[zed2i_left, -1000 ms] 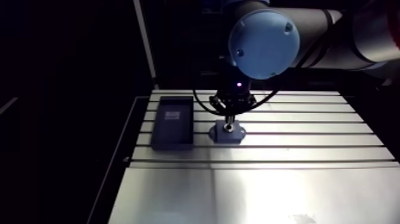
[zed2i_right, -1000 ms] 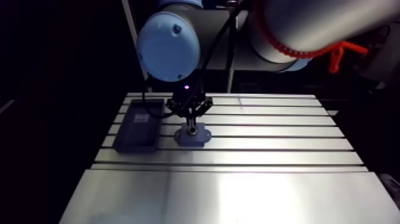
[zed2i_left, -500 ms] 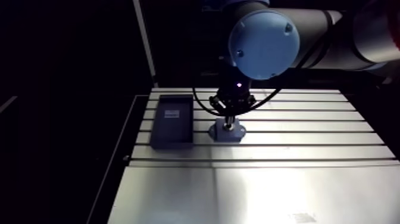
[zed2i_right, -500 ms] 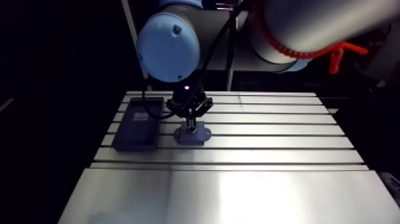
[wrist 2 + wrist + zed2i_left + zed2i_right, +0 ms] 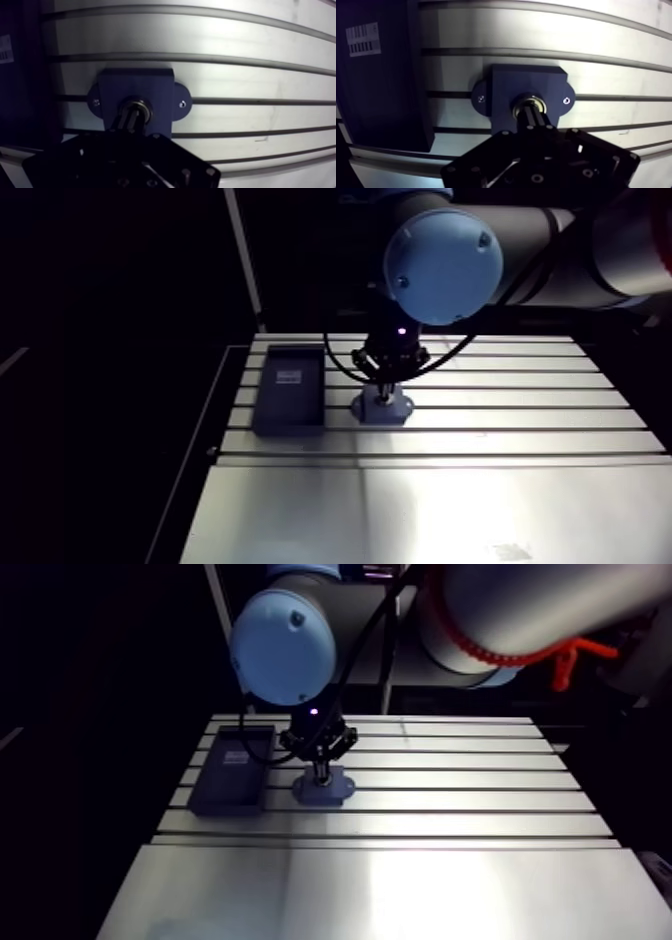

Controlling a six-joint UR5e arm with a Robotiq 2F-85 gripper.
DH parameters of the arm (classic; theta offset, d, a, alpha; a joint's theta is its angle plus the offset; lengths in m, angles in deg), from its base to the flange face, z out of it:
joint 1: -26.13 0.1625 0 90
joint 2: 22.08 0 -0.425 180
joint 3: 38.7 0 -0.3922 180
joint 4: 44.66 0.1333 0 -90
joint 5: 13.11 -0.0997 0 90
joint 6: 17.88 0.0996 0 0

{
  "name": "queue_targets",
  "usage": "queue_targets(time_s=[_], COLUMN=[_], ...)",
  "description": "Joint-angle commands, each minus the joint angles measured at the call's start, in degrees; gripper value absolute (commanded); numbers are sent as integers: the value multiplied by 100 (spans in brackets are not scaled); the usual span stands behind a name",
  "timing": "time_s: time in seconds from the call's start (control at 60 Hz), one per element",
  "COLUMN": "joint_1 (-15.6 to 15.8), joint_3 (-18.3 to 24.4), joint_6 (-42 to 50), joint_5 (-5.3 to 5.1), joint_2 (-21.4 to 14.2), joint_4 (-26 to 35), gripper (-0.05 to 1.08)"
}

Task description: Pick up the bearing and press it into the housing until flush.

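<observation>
The slotted table (image 5: pixel 450 498) is lit, all beyond it dim. I read the gripper (image 5: pixel 530 114) as drawn together, clasping nothing, its tips set on the bearing (image 5: pixel 528 98). The bearing sits in the housing (image 5: pixel 506 85) bore directly beneath, axis vertical. A dark tray (image 5: pixel 381 90) stands apart at the housing's nine o'clock; from twelve through six I see open room.

You had one housing (image 5: pixel 528 80), one bearing (image 5: pixel 528 98) and one tray (image 5: pixel 288 393) on your table (image 5: pixel 450 498).
</observation>
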Motion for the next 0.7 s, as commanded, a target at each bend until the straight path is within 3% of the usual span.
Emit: queue_targets(time_s=[0.017, 0.7], joint_1=[-3, -3], joint_3=[-26, -63], joint_6=[-14, -5], joint_5=[-1, -1], joint_2=[7, 25], joint_4=[-30, -56], gripper=[105, 105])
